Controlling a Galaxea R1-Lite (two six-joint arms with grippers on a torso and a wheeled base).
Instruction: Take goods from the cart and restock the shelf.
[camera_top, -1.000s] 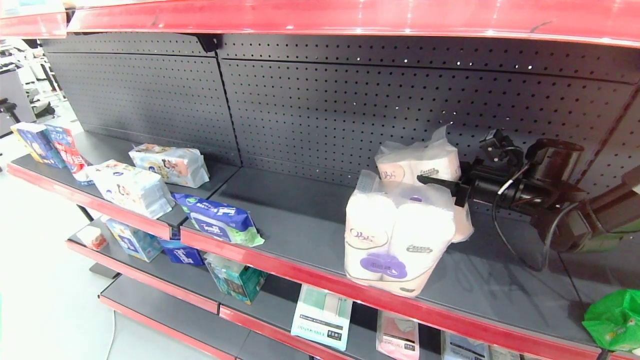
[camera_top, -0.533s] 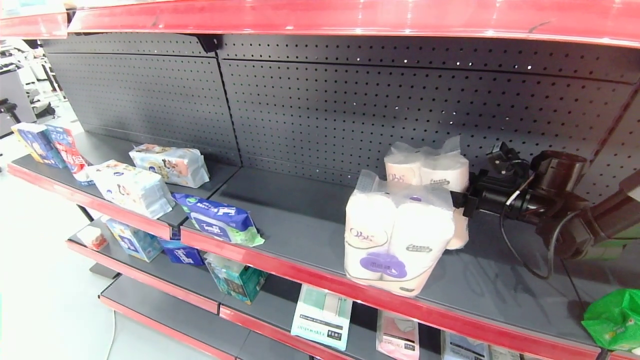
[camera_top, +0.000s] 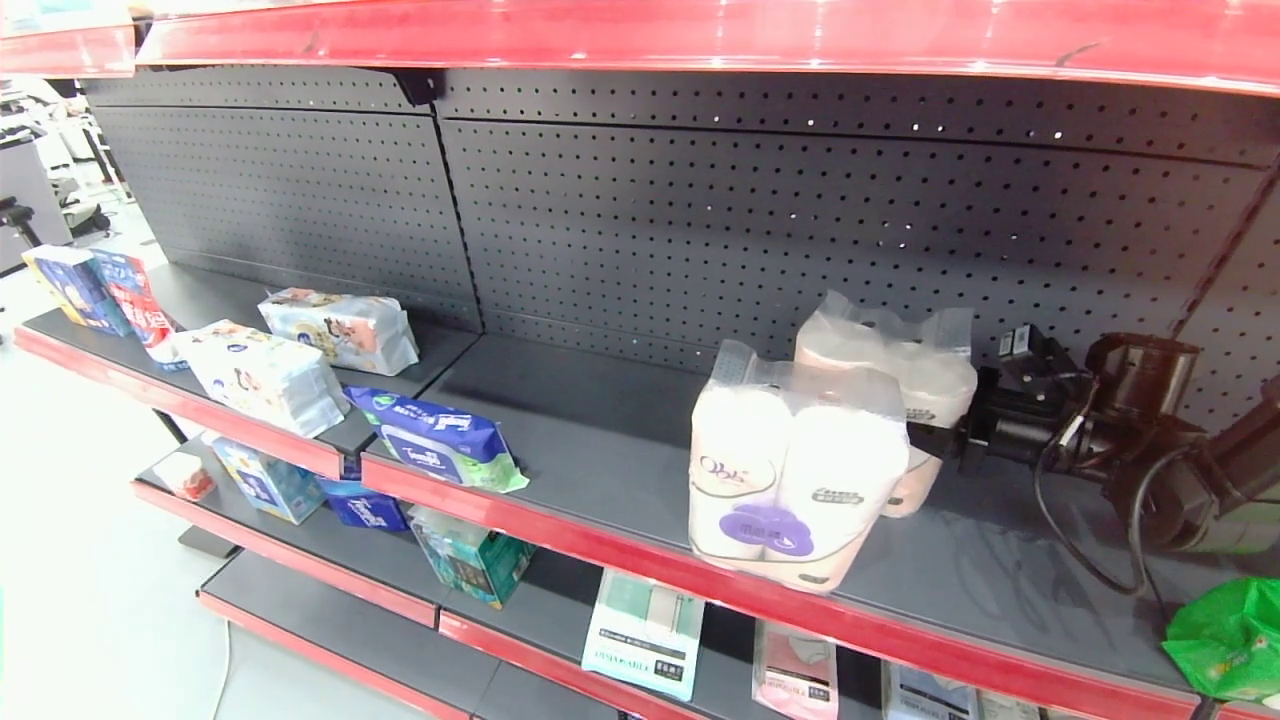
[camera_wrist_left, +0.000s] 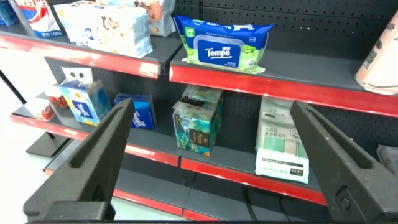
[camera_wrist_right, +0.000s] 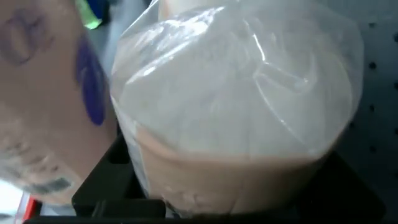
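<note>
Lowered and shifted rightward, the roll pack (camera_top: 905, 375) is down near the shelf (camera_top: 600, 440) behind the front pack (camera_top: 790, 470), right gripper (camera_top: 930, 437) clamped on it; release looks due. Left gripper (camera_wrist_left: 208, 155) gapes wide, empty.

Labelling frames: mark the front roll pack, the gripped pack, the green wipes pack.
front roll pack (camera_top: 790, 470), head view, front face
gripped pack (camera_top: 930, 385), head view, top
green wipes pack (camera_wrist_left: 222, 46), left wrist view, label
</note>
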